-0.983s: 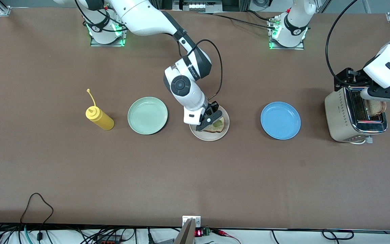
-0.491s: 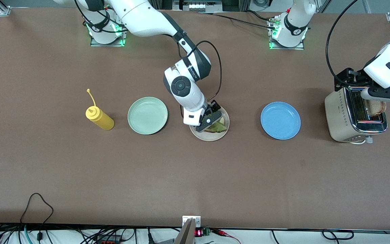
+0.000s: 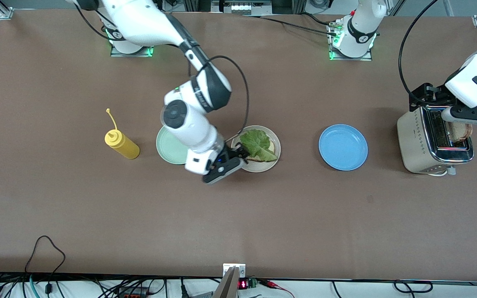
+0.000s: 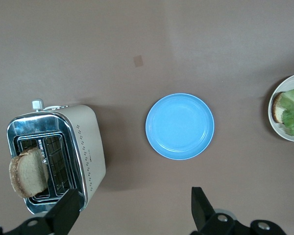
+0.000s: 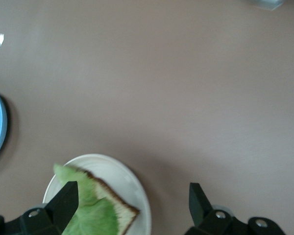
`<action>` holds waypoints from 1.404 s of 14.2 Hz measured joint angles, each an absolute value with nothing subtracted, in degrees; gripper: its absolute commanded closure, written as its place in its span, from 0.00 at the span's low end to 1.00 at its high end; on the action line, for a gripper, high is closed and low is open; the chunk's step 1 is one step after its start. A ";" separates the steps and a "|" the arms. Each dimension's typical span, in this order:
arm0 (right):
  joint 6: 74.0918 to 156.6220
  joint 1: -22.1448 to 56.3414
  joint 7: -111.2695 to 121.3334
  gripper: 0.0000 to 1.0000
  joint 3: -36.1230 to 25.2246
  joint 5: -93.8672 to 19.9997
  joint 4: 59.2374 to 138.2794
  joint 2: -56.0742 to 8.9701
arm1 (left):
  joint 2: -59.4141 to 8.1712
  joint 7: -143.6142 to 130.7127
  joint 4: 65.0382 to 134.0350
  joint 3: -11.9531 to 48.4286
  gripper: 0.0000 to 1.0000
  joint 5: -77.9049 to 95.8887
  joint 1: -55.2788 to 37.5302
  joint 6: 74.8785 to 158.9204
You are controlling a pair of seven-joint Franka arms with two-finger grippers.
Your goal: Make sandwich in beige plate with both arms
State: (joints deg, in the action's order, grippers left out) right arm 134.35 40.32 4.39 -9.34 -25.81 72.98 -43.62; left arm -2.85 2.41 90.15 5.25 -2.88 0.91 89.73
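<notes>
A crinkly green lettuce leaf (image 3: 258, 144) lies on a square, dark-crusted bread slice (image 3: 266, 152) in the round matte beige plate (image 3: 273, 162), between the mint green plate (image 3: 166, 147) and the glossy blue plate (image 3: 343, 147). The right gripper (image 3: 227, 162), fingers apart and empty, hangs tilted over the beige plate's edge toward the right arm's end. The left gripper (image 4: 135, 210), spread wide, hovers over the metal toaster (image 3: 432, 140), where a second bread slice (image 4: 28, 171) stands in a slot.

Three plates: mint green plate (image 3: 171, 144), beige plate (image 3: 263, 166), blue plate (image 3: 343, 147). Two bread slices: bread on plate (image 3: 270, 147), bread in toaster (image 3: 462, 131). One lettuce leaf (image 3: 257, 143), one toaster (image 3: 422, 142), one yellow bottle (image 3: 121, 143).
</notes>
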 measured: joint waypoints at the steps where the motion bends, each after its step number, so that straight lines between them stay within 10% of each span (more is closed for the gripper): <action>1: 132.84 38.43 4.40 0.00 -8.80 -25.54 72.99 -42.48 | -2.85 2.41 90.18 5.25 0.00 -2.88 0.91 89.60; 20: 102.85 -0.30 4.40 0.00 7.01 -1.73 81.08 -16.12 | -15.67 8.75 84.33 3.69 0.00 -10.58 13.42 89.48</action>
State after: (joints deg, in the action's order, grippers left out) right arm 102.85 -0.30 4.40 7.01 -1.73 81.08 -16.12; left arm -15.67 8.75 84.33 3.69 -10.58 13.42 89.48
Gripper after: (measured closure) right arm 0.000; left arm 0.000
